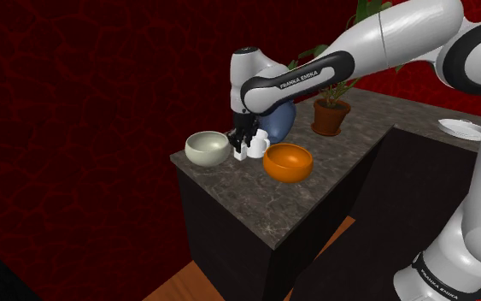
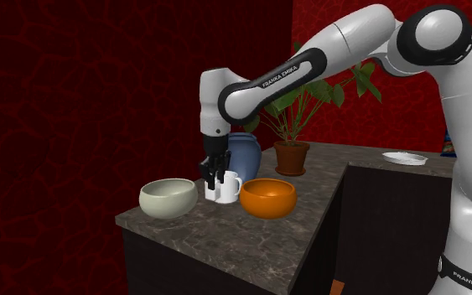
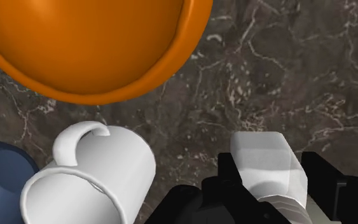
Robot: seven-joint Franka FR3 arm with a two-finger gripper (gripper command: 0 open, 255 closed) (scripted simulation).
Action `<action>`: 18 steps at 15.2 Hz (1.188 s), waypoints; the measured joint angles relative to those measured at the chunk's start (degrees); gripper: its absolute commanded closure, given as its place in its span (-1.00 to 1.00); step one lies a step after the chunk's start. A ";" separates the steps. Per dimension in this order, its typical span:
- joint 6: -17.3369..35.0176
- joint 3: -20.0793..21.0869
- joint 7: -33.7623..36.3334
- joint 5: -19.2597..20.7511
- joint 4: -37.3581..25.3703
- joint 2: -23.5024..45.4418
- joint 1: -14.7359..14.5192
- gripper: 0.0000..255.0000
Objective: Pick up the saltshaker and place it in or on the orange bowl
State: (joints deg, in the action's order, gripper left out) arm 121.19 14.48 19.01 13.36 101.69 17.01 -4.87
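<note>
On the shoulder view's left you have a pale bowl [image 1: 206, 147], then the white saltshaker [image 1: 241, 155], a white mug [image 1: 259, 140] and the orange bowl [image 1: 288, 161]. The arm [image 1: 298, 79] reads FRANKA EMIKA. Your wrist view adds the grip: the gripper [image 3: 271, 170] is narrowed, fingers [image 3: 229, 173] pinching the saltshaker beside the mug.

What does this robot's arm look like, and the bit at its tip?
The arm is made of glossy white, rounded segments with dark joints. A black band on the forearm carries white "FRANKA EMIKA" lettering. Its end effector is all black, with two short, blocky fingers.
</note>
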 measured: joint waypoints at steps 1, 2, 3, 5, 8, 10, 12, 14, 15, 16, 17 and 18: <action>-0.53 0.08 0.03 -0.10 -0.29 -0.23 -0.07 1.00; -1.40 0.13 -0.18 -0.25 -1.04 -0.38 -0.07 1.00; -2.00 0.16 -0.37 -0.40 -1.38 -0.66 -0.03 1.00; -3.20 0.24 -0.69 -0.72 -1.89 -1.40 0.05 1.00; -5.53 0.36 -1.19 -1.11 -3.68 -2.02 0.06 1.00; -6.97 0.41 -1.46 -1.32 -4.84 -2.32 0.05 1.00; -8.46 0.48 -1.64 -1.43 -6.29 -2.36 -0.04 1.00; -9.77 0.55 -1.88 -1.65 -7.16 -2.84 -0.04 1.00; -10.49 0.53 -2.09 -1.72 -7.88 -2.86 0.00 1.00; -11.21 0.59 -2.10 -1.77 -8.53 -2.93 -0.08 1.00; -11.95 0.62 -2.24 -1.87 -9.08 -3.14 -0.09 1.00; -12.43 0.61 -2.35 -1.90 -9.61 -3.11 -0.08 1.00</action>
State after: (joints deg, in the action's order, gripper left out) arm 108.76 15.09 16.66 11.46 92.08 13.90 -4.95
